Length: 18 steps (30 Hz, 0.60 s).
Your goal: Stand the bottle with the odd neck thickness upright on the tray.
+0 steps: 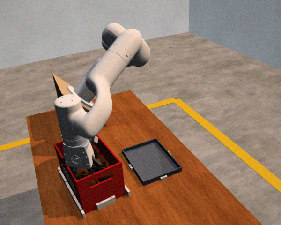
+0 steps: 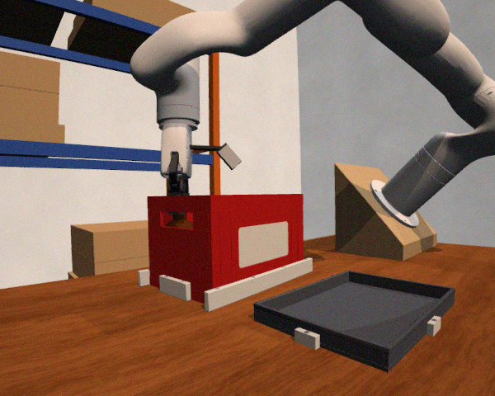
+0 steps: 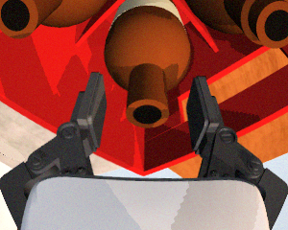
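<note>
Only partly visible: bottles [image 3: 147,52] beneath the open claw [image 3: 147,111].

Crate [image 1: 104,183] sitting on the surface [image 1: 184,193], bottles [image 3: 147,45] standing in its compartments. Tray [image 1: 174,170] lying on the surface just beside the crate, apart from it. Gripper [image 3: 147,111] hanging over the crate, fingers flanking one bottle neck without touching.

Brown bottles [image 3: 147,52] upright in red crate [image 1: 104,180]

Smooth off-white tubular arm [image 1: 99,96], grey-cased pincer [image 3: 146,111] with black fingers.
</note>
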{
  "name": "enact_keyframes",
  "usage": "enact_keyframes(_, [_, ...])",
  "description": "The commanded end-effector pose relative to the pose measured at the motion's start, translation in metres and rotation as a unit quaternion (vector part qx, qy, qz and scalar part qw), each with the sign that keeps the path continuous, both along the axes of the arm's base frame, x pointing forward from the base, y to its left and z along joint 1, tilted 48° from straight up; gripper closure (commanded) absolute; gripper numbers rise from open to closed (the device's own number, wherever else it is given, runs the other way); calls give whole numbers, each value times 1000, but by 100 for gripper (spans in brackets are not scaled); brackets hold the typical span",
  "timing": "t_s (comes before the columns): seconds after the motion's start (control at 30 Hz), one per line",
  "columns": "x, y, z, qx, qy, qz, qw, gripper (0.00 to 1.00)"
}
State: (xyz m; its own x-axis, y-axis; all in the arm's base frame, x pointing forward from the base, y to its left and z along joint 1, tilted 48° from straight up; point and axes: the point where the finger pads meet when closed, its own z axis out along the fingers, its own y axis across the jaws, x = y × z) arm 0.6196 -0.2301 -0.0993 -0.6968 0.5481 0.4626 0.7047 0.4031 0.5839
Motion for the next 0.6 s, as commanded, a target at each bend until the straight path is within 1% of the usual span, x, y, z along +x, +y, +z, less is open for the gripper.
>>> enact_keyframes(0.0, [1,-1,1,-1,-1,0,1000,35])
enact_keyframes(0.37, [0,-2,2,-1,-1,0,1000,35])
enact_keyframes(0.57, [-1,-8,7,-1,-1,0,1000,35])
